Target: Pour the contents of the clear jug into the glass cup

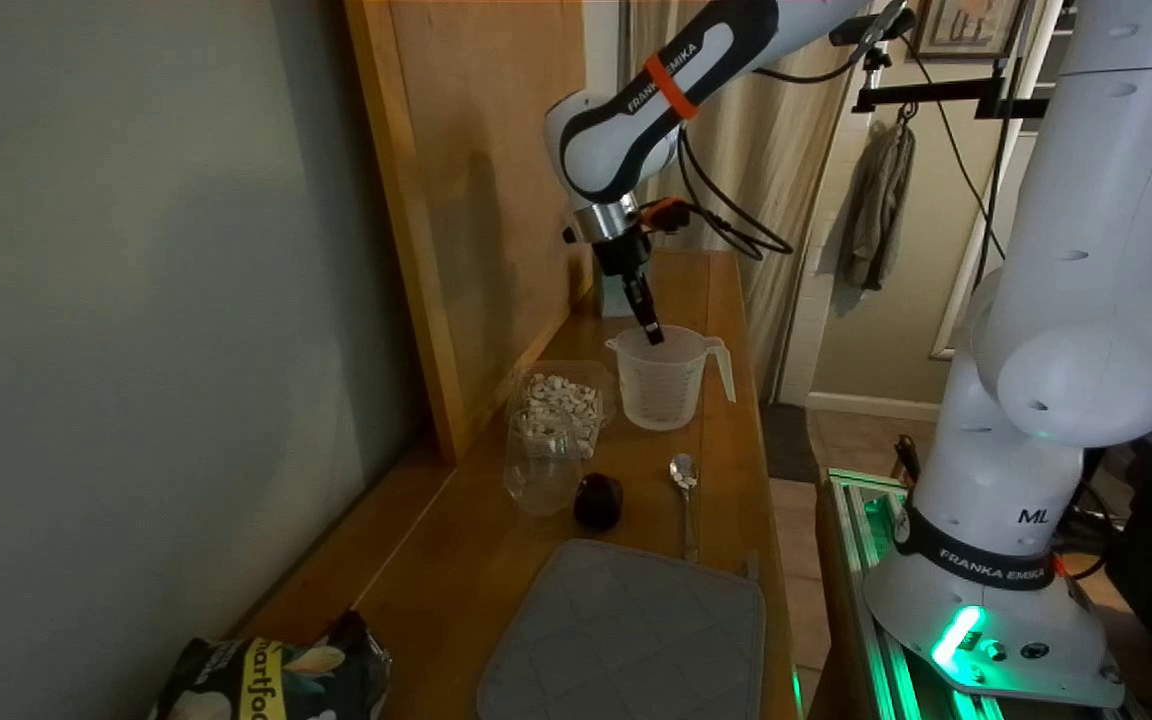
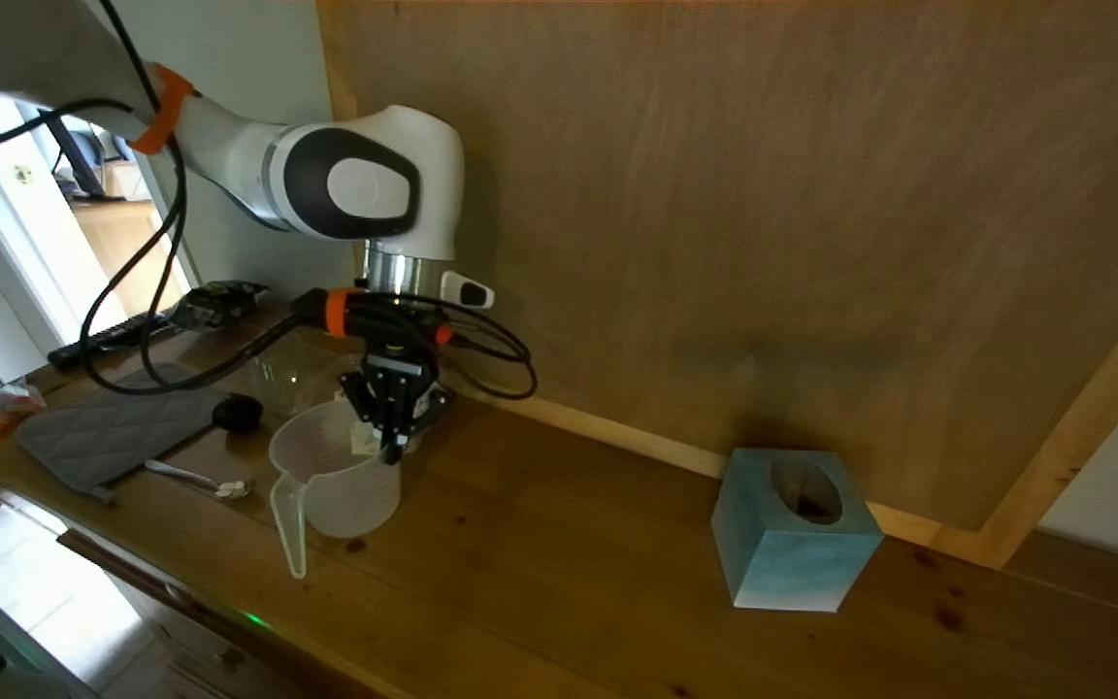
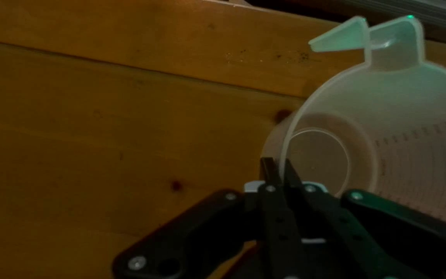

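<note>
The clear jug is milky plastic and stands upright on the wooden counter in both exterior views, its side handle toward the counter's front edge. In the wrist view the jug fills the right side, and the visible part of its bottom looks bare. My gripper points down at the jug's rim, also in an exterior view. In the wrist view my gripper is shut on the rim, one finger inside and one outside. The glass cup stands near the jug, and white pieces show through it.
A clear plastic box of white pieces stands behind the glass cup. A dark round object, a spoon and a grey quilted pad lie nearby. A blue tissue box stands by the wooden back panel.
</note>
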